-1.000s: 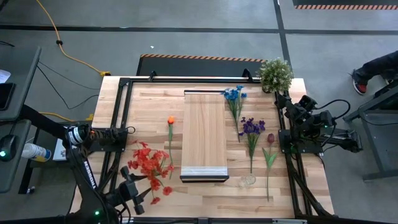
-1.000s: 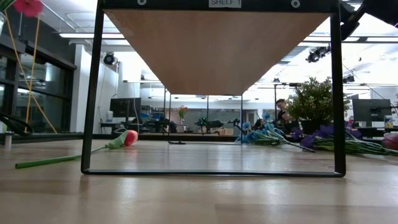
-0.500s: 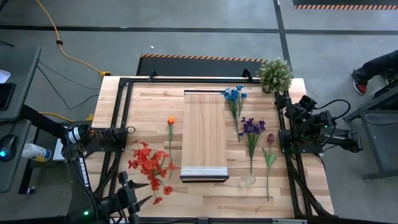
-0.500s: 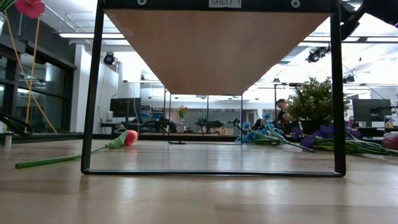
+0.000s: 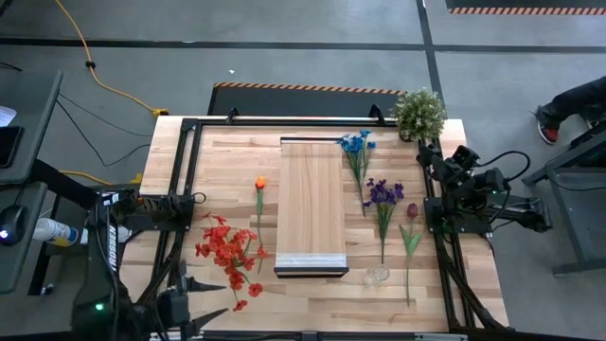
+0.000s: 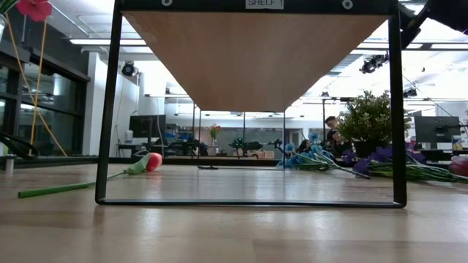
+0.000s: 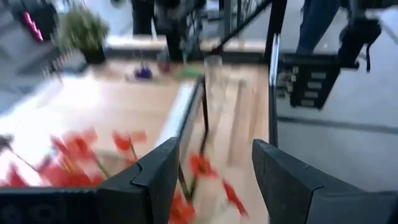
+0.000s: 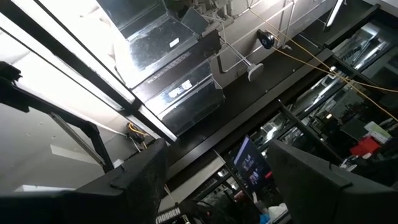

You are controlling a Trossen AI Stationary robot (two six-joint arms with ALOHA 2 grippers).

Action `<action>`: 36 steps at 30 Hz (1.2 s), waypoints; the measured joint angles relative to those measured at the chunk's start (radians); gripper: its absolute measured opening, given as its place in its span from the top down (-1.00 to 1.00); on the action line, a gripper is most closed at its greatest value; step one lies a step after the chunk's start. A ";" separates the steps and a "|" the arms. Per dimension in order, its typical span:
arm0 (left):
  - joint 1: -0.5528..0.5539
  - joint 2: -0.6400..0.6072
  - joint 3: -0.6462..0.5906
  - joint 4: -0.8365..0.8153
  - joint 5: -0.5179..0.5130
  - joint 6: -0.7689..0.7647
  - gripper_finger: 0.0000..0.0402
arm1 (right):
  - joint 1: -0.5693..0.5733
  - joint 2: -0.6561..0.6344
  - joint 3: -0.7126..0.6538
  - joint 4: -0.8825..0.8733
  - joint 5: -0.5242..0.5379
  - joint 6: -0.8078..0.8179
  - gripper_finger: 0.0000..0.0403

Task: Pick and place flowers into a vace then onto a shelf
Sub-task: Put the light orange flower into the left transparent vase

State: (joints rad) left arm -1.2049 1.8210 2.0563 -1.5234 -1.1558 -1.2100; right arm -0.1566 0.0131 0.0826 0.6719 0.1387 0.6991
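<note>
While I watch from the overhead camera, the left tool [image 5: 197, 301] hangs over the near left corner of the bench [image 5: 227, 161], its fingers spread apart with nothing between them. In its own wrist camera the two dark fingers [image 7: 158, 177] stand parted, and past them I see the red flowers [image 7: 81, 149] blurred, with a clear glass vase [image 7: 213, 84] farther on.

I take the shelf [image 5: 310, 204] as my landmark: a light plank running down the middle of the bench, its pale strip at the near end. The red flowers [image 5: 227, 251] lie to its left, near that end and just beyond the left tool. The orange flower [image 5: 259, 182] lies between the red ones and the shelf, its stem running beside the shelf's left edge. To the shelf's right, the blue flowers [image 5: 356, 143] lie by its far end, the purple flowers [image 5: 383, 193] about midway along it, and the dark-red flower [image 5: 412, 210] with the green leaf stem [image 5: 410, 242] farther right. The vase [image 5: 377, 275] sits just right of the shelf's near corner. A potted plant [image 5: 418, 113] stands beyond the far right corner.

The right tool [image 5: 432, 156] waits well to the shelf's right, at the bench edge, released and empty.
</note>
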 joint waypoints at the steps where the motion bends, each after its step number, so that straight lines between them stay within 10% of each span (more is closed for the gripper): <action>1: 0.000 0.000 0.029 -0.019 -0.025 0.025 -0.17 | 0.000 0.000 0.000 -0.002 0.000 0.000 -0.32; 19: 0.200 -0.158 0.290 -0.038 -0.182 0.391 -0.17 | 0.000 0.000 0.000 -0.003 0.000 0.011 -0.32; 36: 0.690 -0.381 0.288 -0.039 0.190 0.394 -0.17 | 0.000 0.000 0.000 -0.003 0.000 0.008 -0.33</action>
State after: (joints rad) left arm -0.5148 1.4402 2.3447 -1.5625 -0.9656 -0.8164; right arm -0.1563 0.0130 0.0830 0.6692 0.1390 0.7072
